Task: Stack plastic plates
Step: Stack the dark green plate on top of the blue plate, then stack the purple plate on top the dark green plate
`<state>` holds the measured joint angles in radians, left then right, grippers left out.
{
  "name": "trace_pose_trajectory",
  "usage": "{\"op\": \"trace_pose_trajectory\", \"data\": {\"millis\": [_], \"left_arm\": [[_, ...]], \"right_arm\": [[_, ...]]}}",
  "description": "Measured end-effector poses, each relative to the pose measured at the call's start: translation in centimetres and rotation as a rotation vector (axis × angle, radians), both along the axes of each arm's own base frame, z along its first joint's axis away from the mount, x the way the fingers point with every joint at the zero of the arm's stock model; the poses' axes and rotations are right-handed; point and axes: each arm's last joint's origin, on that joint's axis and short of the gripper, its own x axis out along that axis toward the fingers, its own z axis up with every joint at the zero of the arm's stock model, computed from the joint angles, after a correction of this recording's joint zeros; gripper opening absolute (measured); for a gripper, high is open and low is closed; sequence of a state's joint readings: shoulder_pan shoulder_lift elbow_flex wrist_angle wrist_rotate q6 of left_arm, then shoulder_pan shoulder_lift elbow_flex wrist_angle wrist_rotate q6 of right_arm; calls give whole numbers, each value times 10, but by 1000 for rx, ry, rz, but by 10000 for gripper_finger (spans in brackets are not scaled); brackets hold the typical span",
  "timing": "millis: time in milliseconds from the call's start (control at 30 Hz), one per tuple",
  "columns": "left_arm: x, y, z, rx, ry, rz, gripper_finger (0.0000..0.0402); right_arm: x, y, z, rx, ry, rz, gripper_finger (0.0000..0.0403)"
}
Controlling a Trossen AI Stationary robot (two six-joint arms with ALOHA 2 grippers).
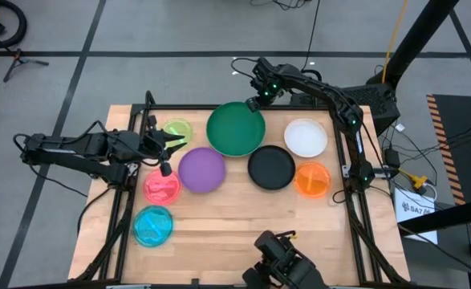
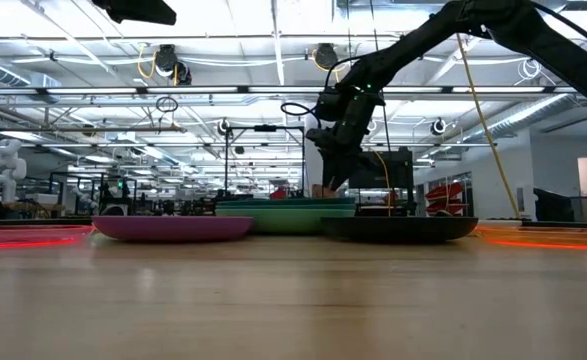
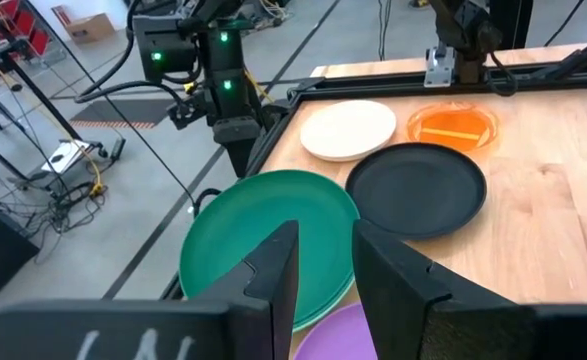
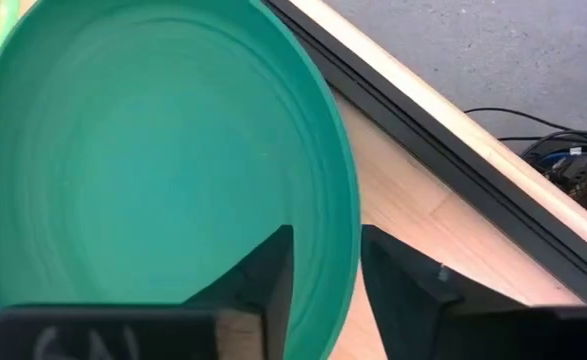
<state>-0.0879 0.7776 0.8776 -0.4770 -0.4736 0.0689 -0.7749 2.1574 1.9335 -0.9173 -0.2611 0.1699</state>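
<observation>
Right pincer: at the far rim of the large green plate, fingers straddling that rim with a narrow gap, one inside, one outside; not clearly clamped, so reckoned spread

Left pincer: high over the table between yellow-green plate and purple plate, fingers parted, nothing between them

Large green plate: far middle of the table, seemingly atop other large plates, judging by layered rims in the low view

Purple plate: near edge of the green one, touching or slightly overlapped; black plate just beside on the other side

White plate, orange plate: right portion, each lying singly

Pink plate, blue plate: left portion, each lying singly

Hazards, as judged:
- Thin rim grip on a wide, shallow plate; likely to pivot or slip out on lifting if closure is shallow
- Lower finger may catch the plate beneath, lifting two or dragging the stack
- Sideways pull could shove purple and black neighbours out of place
- Plate close to the far table frame; a swing could knock it off the edge
- Both arms near the green plate; collision possible if moved together
</observation>
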Motion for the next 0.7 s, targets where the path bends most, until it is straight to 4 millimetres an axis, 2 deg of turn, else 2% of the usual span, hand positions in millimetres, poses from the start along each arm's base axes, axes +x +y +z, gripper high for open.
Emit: {"op": "trace_pose_trajectory", "data": {"millis": [200,367,533,700], "left_arm": [[1,0,-3,-25,18,11,104],[6,0,-10,-46,67,24,104],[14,-1,-19,-78,122,44,104],[18,-1,-30,-124,209,81,104]], "right_arm": [[-11,-5,5,-2,12,10,129],[-15,10,27,-42,20,122,120],[-7,46,54,-94,-5,257,110],[-7,100,65,-136,-44,382,102]]}}
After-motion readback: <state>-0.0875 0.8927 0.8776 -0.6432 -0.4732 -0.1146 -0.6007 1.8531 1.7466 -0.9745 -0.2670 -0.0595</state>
